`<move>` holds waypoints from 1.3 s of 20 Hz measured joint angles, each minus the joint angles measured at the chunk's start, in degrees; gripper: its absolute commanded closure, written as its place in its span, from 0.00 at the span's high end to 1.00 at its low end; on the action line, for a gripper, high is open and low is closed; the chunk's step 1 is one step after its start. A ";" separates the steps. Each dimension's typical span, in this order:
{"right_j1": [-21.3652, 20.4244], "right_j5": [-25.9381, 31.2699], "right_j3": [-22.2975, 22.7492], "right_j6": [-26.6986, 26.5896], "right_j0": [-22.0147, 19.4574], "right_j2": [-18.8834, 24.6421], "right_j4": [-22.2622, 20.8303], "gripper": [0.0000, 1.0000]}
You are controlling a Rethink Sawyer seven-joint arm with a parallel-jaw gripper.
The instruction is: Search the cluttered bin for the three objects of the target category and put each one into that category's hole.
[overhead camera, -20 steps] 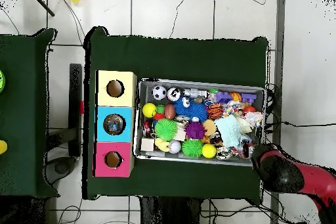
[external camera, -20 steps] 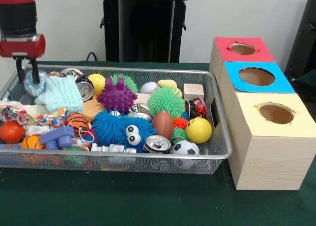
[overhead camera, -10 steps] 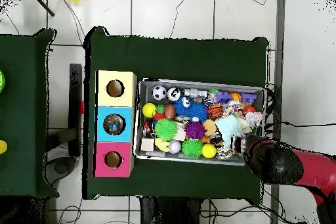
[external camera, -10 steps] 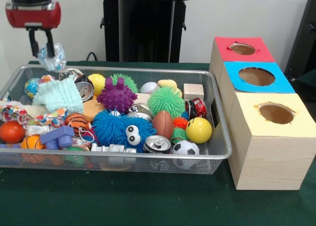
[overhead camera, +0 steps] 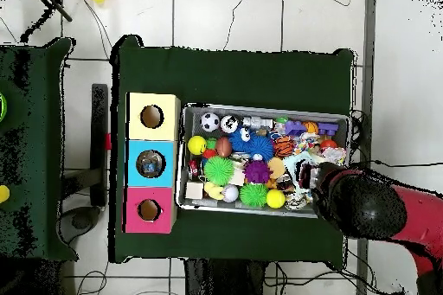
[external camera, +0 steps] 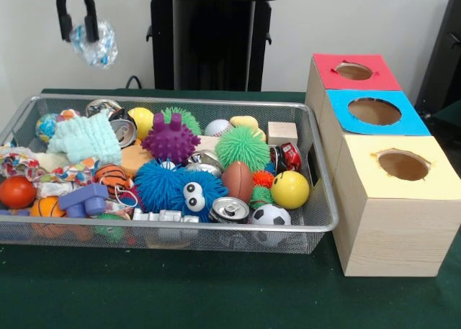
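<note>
Gripper [external camera: 79, 26] clamped on crinkly clear wad [external camera: 97, 44], hanging above bin [external camera: 317, 178] at its 11 o'clock corner. Boxes [external camera: 389, 163] at bin's 3 o'clock, holes up.

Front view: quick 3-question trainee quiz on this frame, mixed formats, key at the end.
1. True or false: the gripper hangs above the wire mesh bin, shut on a crumpled clear plastic wrapper.
2. Multiple choice: which box sits nearest the camera?
A. the red-topped box
B. the blue-topped box
C. the yellow-topped box
3. Fill in: the blue fuzzy toy with googly eyes lies just left of a brown toy ____.

Key
1. True. The wrapper hangs clear of the bin's contents.
2. C
3. football
</note>
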 measured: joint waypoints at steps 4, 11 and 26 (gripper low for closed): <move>-3.73 1.46 0.02 0.00 2.82 -0.15 3.63 0.00; -7.32 2.63 -0.21 0.04 9.86 -2.11 5.77 0.00; -6.11 2.62 -0.55 2.69 25.85 -9.97 8.15 0.00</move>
